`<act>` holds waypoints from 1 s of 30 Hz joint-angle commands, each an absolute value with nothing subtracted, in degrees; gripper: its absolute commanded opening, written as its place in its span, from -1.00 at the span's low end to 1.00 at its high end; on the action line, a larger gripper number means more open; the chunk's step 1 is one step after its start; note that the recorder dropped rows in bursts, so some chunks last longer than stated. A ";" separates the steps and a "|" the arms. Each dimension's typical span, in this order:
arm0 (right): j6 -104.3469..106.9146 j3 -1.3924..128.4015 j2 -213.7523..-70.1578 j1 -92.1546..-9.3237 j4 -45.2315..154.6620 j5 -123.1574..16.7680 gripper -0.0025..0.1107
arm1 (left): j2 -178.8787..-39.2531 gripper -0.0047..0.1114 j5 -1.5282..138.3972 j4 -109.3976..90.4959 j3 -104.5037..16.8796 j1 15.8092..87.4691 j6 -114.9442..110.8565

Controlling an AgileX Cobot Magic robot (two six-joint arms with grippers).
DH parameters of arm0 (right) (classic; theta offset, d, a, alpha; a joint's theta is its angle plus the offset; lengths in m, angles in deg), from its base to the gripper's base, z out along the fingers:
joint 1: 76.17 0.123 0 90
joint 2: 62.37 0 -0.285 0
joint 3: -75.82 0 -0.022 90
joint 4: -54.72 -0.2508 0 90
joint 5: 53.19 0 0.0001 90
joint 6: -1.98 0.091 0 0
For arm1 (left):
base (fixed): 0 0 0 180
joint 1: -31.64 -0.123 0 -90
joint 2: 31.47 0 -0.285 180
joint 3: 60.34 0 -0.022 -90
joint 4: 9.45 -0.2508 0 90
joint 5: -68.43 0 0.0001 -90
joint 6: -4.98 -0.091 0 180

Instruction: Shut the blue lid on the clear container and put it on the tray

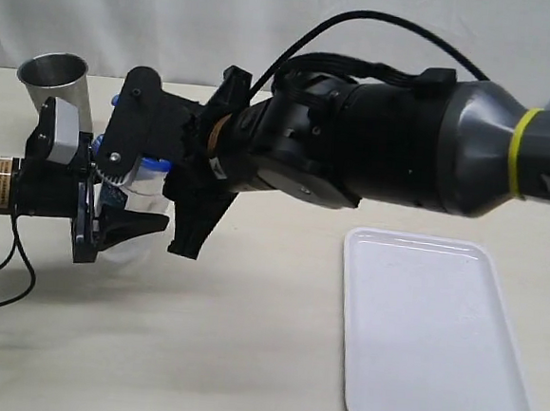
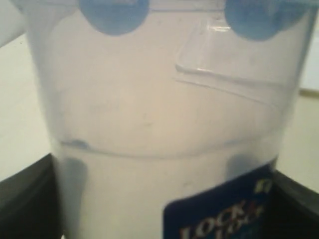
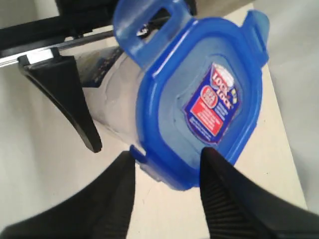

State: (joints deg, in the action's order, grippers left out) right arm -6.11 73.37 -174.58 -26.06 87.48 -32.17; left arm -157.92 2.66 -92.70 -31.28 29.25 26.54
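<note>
Lid on, flaps unlatched, well left of the tray

Well left of the tray, the left gripper clamps the clear container upright by its translucent, blue-labelled walls. The blue lid caps it, stickered, with its flaps flared. The right gripper reaches in from above the tray's side, directly over the lid, jaws apart astride its edge.
</note>
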 commanded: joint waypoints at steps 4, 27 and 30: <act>-8.17 73.81 -171.97 -26.68 80.91 -35.62 -0.14 | -157.54 -0.92 -1.53 -95.71 -31.29 30.36 24.89; -29.11 82.70 -167.82 -30.03 22.19 -23.62 0.02 | -157.54 -0.92 -1.53 -95.03 -31.29 30.36 24.89; -22.35 88.18 -172.62 -30.03 28.73 -17.60 -0.05 | -157.54 -0.92 -1.53 -95.03 -31.29 30.36 24.89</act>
